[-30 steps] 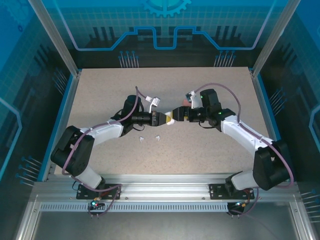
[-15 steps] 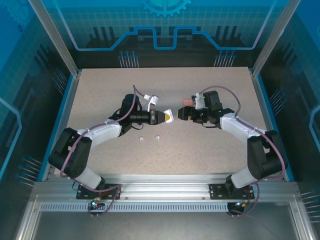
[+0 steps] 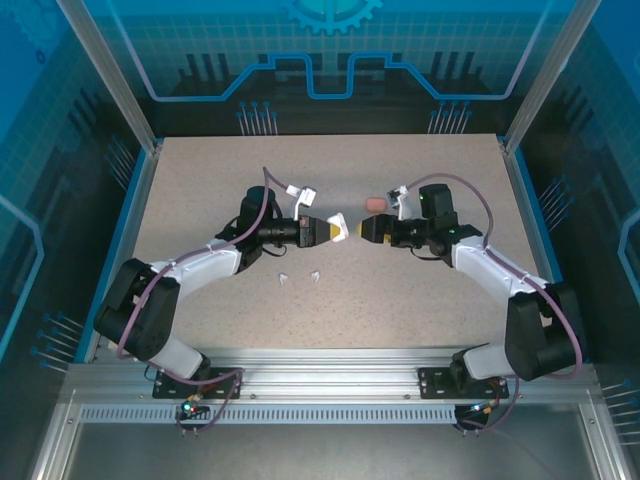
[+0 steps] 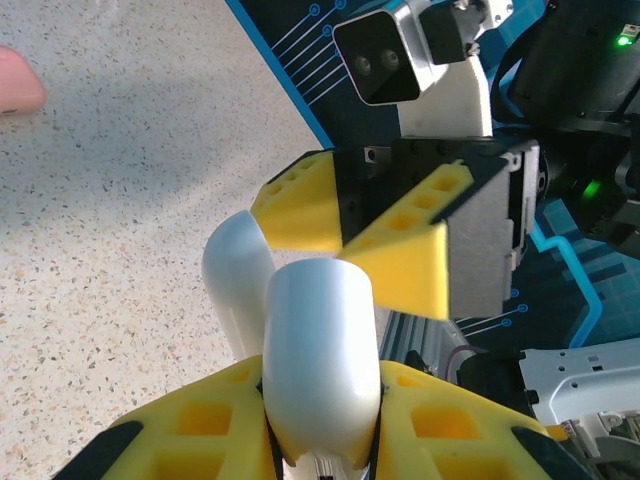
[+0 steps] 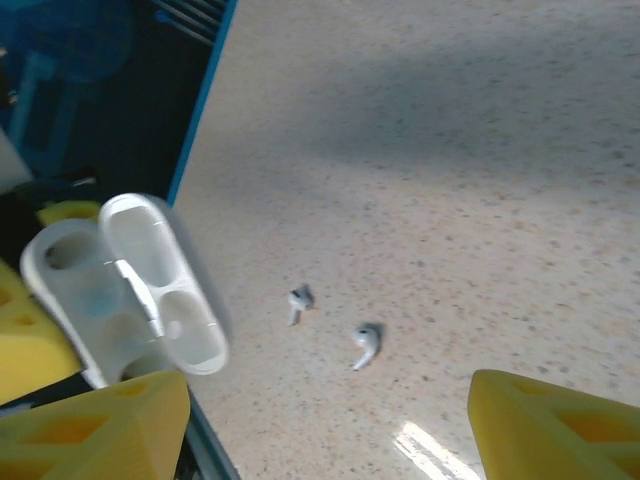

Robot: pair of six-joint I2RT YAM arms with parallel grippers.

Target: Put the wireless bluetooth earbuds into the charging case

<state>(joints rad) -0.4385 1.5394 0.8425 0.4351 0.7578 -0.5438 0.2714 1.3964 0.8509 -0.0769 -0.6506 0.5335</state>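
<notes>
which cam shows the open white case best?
Right wrist: the white case faces the lens, lid open, wells visible. Left wrist gives its smooth outer shells from behind, clamped in the left gripper. Top external: a tiny white blob.

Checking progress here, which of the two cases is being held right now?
The white case, lid open, gripped in the left tool; the pink case lies unheld on the table.

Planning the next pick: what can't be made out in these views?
- Open white plastic charging case: right wrist view is blurred, wells' contents unclear; left wrist view shows its outside, base hidden inside the left hand.
- Two tiny white stemmed earbuds: too small in top view, blurred in right wrist; orientation unclear.
- Salmon-pink rounded object: cut off by left wrist view's edge.
</notes>
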